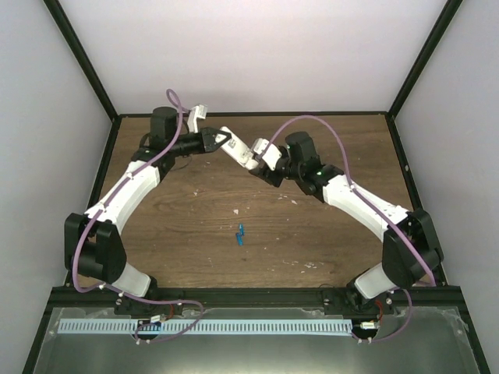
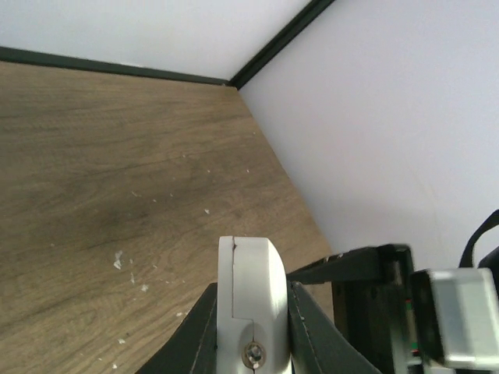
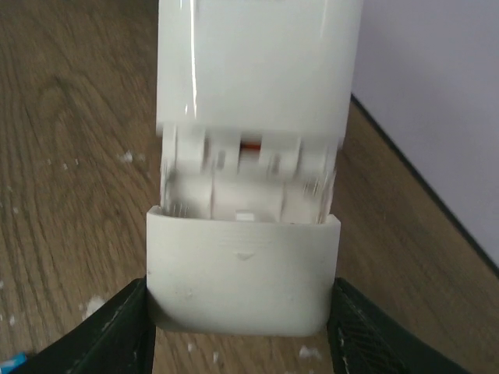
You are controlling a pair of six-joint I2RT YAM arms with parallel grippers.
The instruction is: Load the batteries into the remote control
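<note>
The remote control (image 3: 257,70) is white; the batteries (image 1: 241,234) bright blue; the tabletop (image 1: 312,234) brown wood grain, flecked white.

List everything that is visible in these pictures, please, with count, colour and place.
remote: one, white, held above the far part of the table; its battery bay is open, with no blue inside
batteries: two, blue, lying close together at mid table
table: one, brown wood with pale specks
walls: white, with black frame bars, around the table
strip: one, pale and slotted, along the near edge
cables: purple, looping along both arms
left arm, right arm: white and black, meeting at the remote
left tool: black, shut on one end of the remote
right tool: black, opening at the other end
</note>
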